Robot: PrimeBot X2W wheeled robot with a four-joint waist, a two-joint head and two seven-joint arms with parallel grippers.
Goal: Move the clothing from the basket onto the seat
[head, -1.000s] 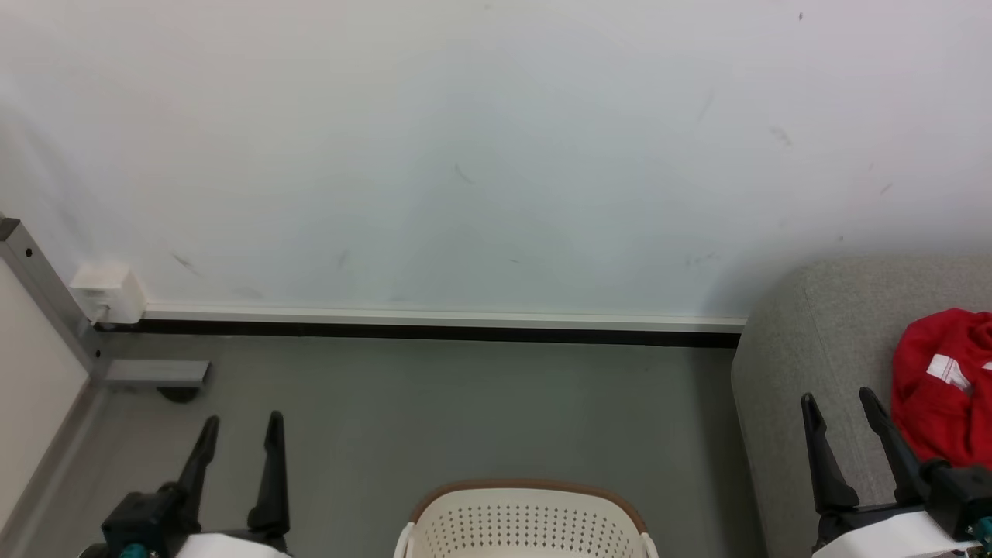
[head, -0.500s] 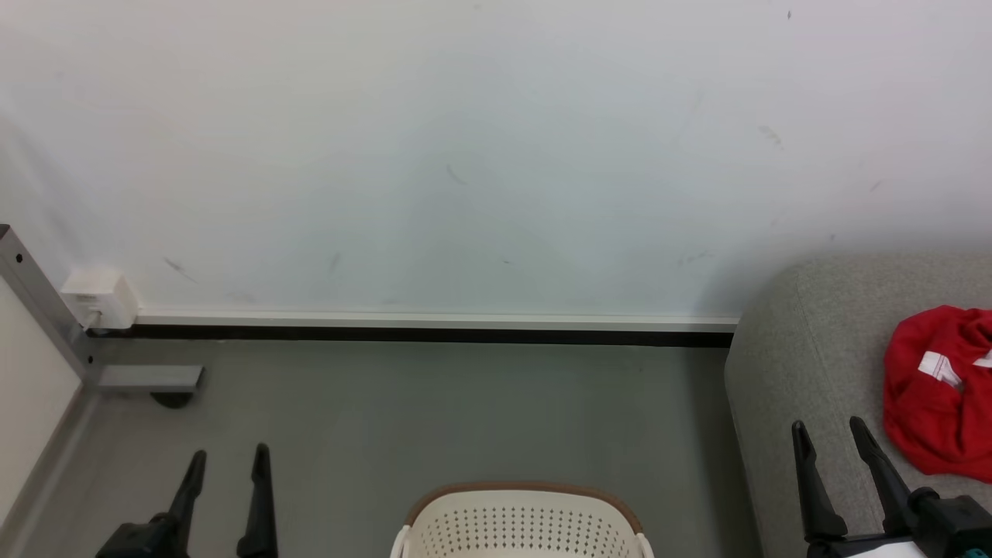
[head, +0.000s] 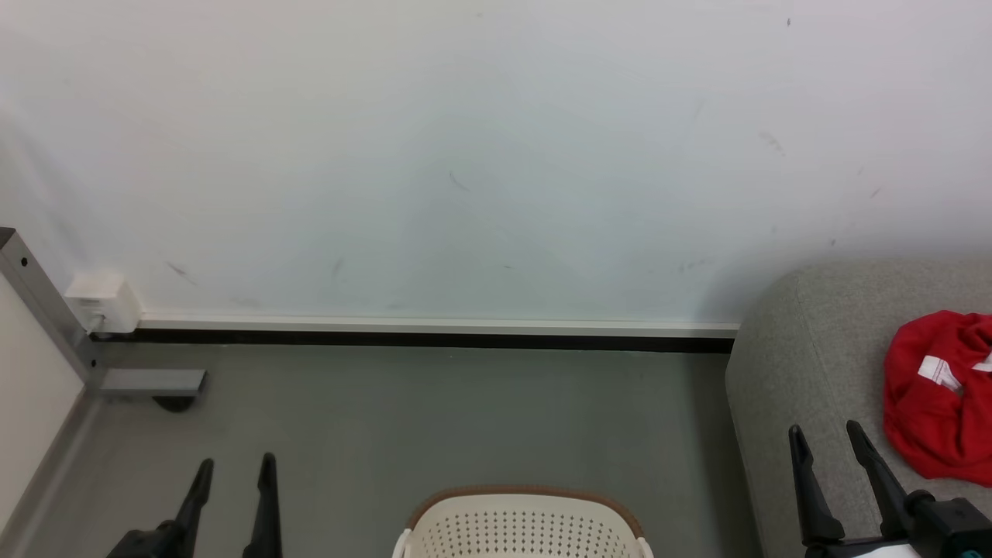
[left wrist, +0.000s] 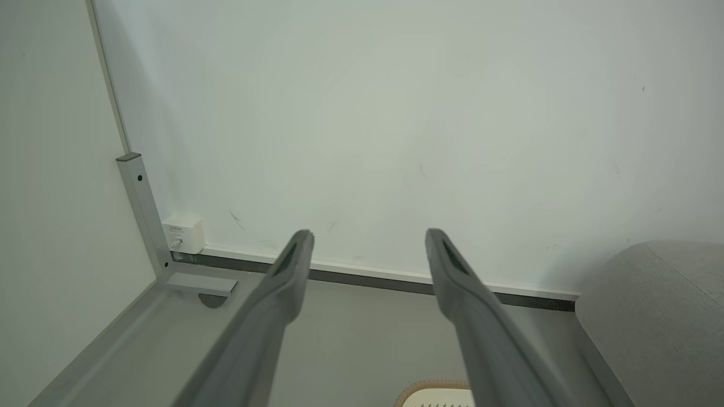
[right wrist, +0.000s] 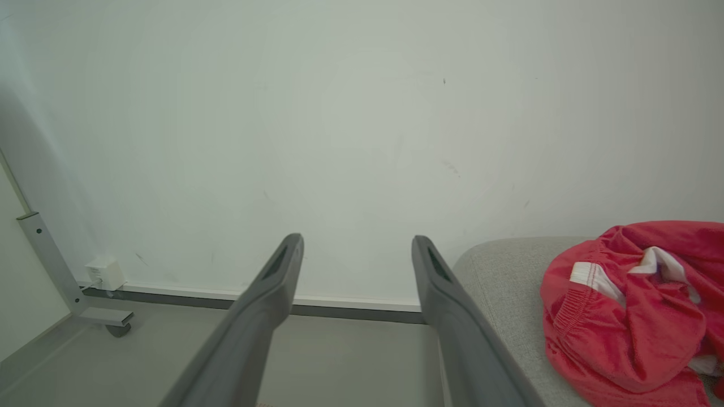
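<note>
Big stuff first: the wall [head: 465, 155] is straight ahead of both grippers, plain off-white, with grey floor [head: 434, 411] running up to it. The seat [head: 783, 349] sits under and to the right of my right gripper [head: 823, 430], with its rounded corner just below the tips. The basket [head: 527, 519] is down low between the two grippers. I only get its far rim and holed wall, so I can't tell what's inside.

The clothing [head: 934, 403] I can see is one red bundle lying on the seat, just right of the right gripper and not touching it. That gripper's jaws are spread wide with nothing in them. Same for the left gripper [head: 237, 461], which hangs over bare floor.

Handling guess: it looks like thin, floppy sports fabric, so light, limp, maybe a bit slick, and nothing to break. I'd pinch a raised fold or the bunched elastic hem near the white label, and expect the rest to dangle and drag.

Room-wise there's loads of open floor ahead between the grippers. Things to mind are the basket's brown rim on the way down, the seat edge under the right gripper, and the metal post [head: 39, 302] with its little wall box [head: 105, 298] ahead-left of the left gripper.
</note>
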